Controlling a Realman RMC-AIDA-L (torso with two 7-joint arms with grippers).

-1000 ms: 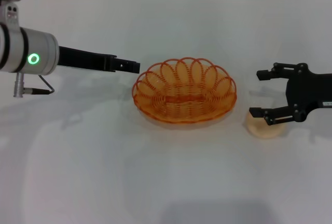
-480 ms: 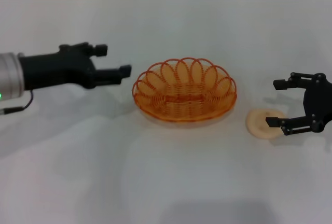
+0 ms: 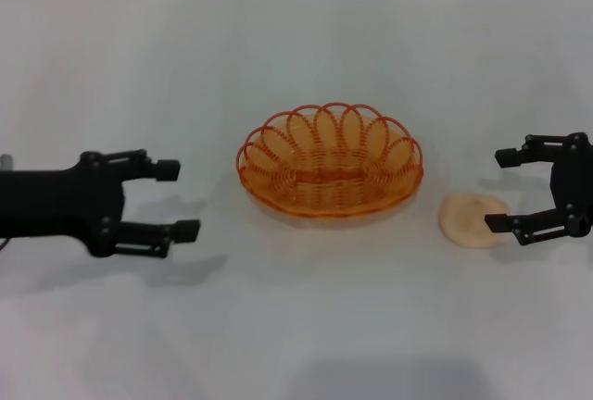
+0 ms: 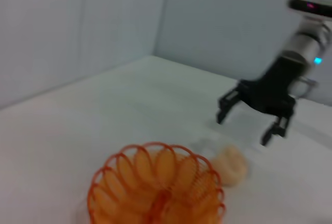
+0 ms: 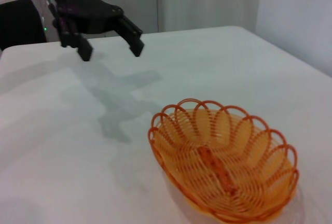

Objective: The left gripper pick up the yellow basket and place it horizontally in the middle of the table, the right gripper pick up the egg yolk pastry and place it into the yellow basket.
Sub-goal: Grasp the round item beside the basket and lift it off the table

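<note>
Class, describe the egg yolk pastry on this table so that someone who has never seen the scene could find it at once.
Start at the yellow basket in the middle of the white table. Just off its right end, on the bare tabletop, lies the egg yolk pastry, beside the open right hand. It is the only small, smooth, pale cream disc; the basket is far larger, orange and woven.

No readable text, labels, brands or numbers appear anywhere.

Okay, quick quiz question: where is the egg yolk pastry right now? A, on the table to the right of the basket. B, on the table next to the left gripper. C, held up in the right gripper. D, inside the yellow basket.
A: the egg yolk pastry lies on the table just right of the yellow basket, apart from it, with the open right gripper beside it.
</note>
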